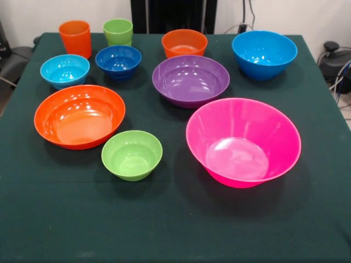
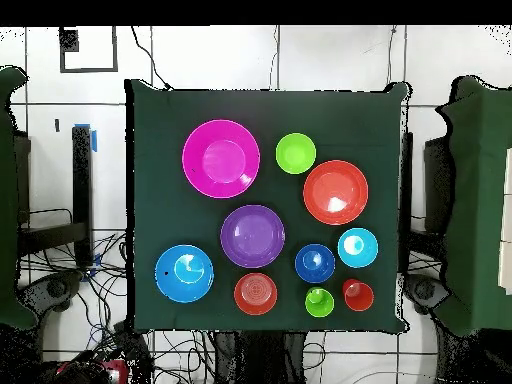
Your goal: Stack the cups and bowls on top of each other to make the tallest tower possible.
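Sitting apart on a dark green table [image 1: 175,230] are ten upright plastic pieces, none stacked. Nearest the front camera are the pink bowl [image 1: 243,141], small green bowl [image 1: 132,154] and wide orange bowl [image 1: 80,115]. Behind them stand the purple bowl [image 1: 191,80], big blue bowl [image 1: 264,53], small orange bowl [image 1: 184,43], dark-blue bowl [image 1: 118,61] and light-blue bowl [image 1: 64,70]. At the far edge are the orange cup [image 1: 75,38] and green cup [image 1: 118,32]. No gripper appears, but its jaws are set wide open.

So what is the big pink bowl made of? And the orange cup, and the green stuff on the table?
The pink bowl looks like glossy plastic: bright even colour, thin rim, and light spots shining on its inside. The orange cup seems to be the same sort of plastic, smooth, with a softer shine. The dark green cover on the table looks like cloth: dull, no shine, and it hangs over the edges.
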